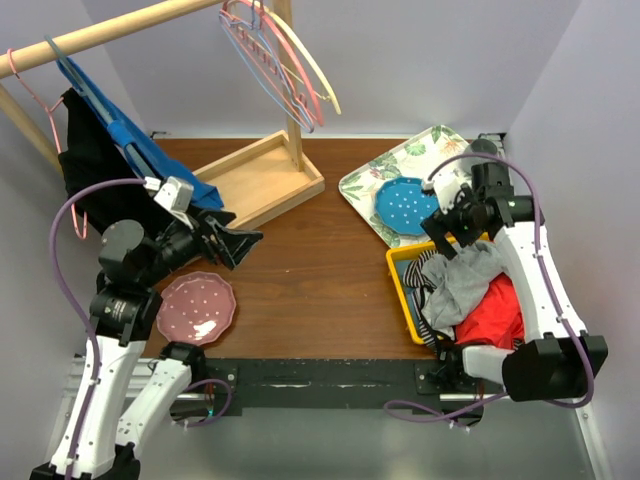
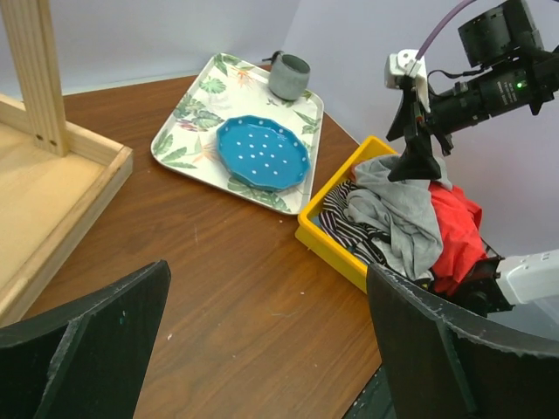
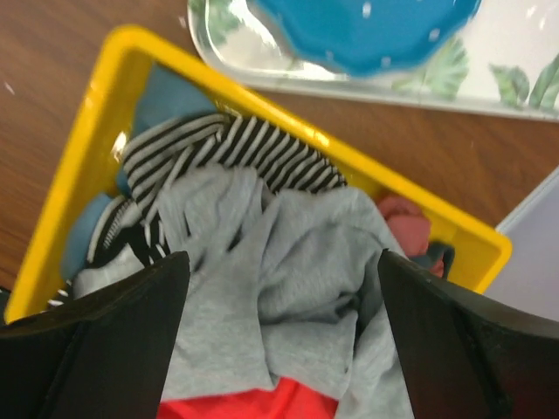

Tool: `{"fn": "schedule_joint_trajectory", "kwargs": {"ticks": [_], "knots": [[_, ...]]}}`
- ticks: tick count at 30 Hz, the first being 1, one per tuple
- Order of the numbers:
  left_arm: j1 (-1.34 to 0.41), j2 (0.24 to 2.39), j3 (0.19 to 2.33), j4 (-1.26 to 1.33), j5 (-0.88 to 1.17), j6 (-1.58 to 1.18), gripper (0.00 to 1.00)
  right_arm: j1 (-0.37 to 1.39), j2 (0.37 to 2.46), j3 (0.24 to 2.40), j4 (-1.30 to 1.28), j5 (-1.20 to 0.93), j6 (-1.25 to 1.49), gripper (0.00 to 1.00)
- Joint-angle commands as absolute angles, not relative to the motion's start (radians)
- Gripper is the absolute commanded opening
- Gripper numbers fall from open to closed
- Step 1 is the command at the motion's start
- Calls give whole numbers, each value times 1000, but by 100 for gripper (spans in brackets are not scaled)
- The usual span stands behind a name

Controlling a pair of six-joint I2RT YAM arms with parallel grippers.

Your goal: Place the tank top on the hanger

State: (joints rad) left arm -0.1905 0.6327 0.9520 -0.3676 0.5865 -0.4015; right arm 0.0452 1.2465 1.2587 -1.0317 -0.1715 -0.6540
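Note:
The light-grey tank top (image 1: 470, 280) lies crumpled on top of the clothes in a yellow bin at the right; it also shows in the left wrist view (image 2: 397, 218) and the right wrist view (image 3: 288, 288). My right gripper (image 1: 455, 228) hovers open and empty just above it, jaws spread wide over the grey cloth (image 3: 284, 262). The thin pale-blue hanger (image 1: 262, 72) hangs with pink and cream hangers from the wooden rod at the top centre. My left gripper (image 1: 238, 245) is open and empty, high over bare table at the left (image 2: 266, 288).
The yellow bin (image 1: 400, 290) also holds a red garment (image 1: 495, 310) and a striped garment (image 1: 428, 275). A floral tray (image 1: 365, 185) carries a blue plate (image 1: 405, 205) and a grey cup (image 2: 288, 77). A pink plate (image 1: 195, 307) lies front left. The wooden rack base (image 1: 260, 180) stands behind, and blue and black clothes (image 1: 130, 140) hang at the left.

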Motion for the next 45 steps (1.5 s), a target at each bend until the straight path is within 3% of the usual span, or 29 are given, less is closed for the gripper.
{"fn": "schedule_joint_trajectory", "kwargs": {"ticks": [1, 11, 14, 15, 17, 24, 28, 38, 42, 45], "knots": [[-193, 630, 913, -311, 640, -391, 100, 43, 1174, 1212, -1089, -3, -713, 83], [-193, 643, 891, -314, 670, -373, 100, 44, 1198, 1111, -1161, -41, -669, 44], [-193, 640, 893, -324, 692, -373, 100, 44, 1198, 1115, -1152, -51, -663, 24], [-193, 635, 896, -333, 699, -371, 100, 44, 1197, 1130, -1152, -52, -661, 9], [-193, 632, 908, -344, 709, -364, 100, 44, 1186, 1161, -1164, -70, -660, 0], [-193, 638, 919, -262, 954, -406, 100, 43, 1141, 1576, -1233, -162, -669, 0], [-193, 660, 931, -224, 989, -422, 100, 44, 1144, 1819, -1195, -270, -614, 0], [-253, 799, 1169, -312, 1003, -347, 100, 52, 1390, 2307, -1117, -781, -347, 0], [-255, 801, 1174, -281, 1003, -367, 100, 129, 1468, 2353, -1031, -916, -226, 0], [-255, 779, 1149, -229, 1002, -397, 100, 288, 1480, 2290, -1023, -859, -271, 0]]}}
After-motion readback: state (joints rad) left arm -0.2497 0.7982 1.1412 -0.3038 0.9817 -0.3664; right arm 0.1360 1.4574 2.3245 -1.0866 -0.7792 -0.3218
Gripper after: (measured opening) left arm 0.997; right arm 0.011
